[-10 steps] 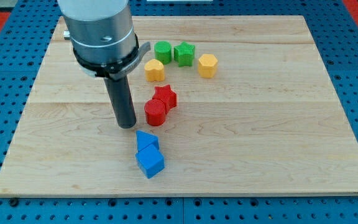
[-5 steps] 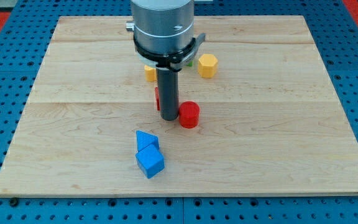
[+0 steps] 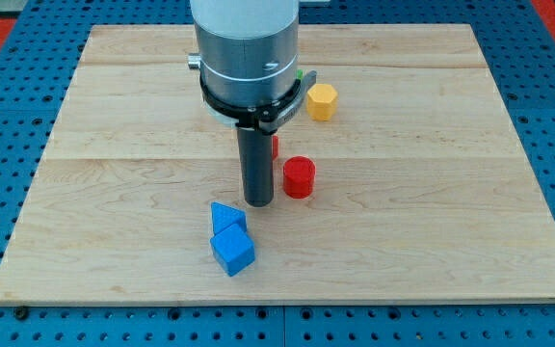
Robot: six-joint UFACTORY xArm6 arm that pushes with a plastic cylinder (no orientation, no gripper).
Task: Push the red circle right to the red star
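The red circle (image 3: 299, 177) stands near the middle of the wooden board (image 3: 432, 193). The red star (image 3: 275, 146) is mostly hidden behind my rod; only a red sliver shows at the rod's right edge, up and left of the circle. My tip (image 3: 258, 201) rests on the board just left of the red circle and slightly below it, with a small gap between them. It is above the blue blocks.
Two blue blocks, a triangle-like one (image 3: 225, 218) and a cube (image 3: 232, 252), lie below my tip. A yellow hexagon (image 3: 322, 100) sits at the upper right of the arm. A green edge (image 3: 300, 74) peeks out beside the arm's body; other blocks are hidden behind it.
The red circle went right, from the star's lower left to its lower right. My tip swept right with it, then drew back slightly down and left, leaving a gap.
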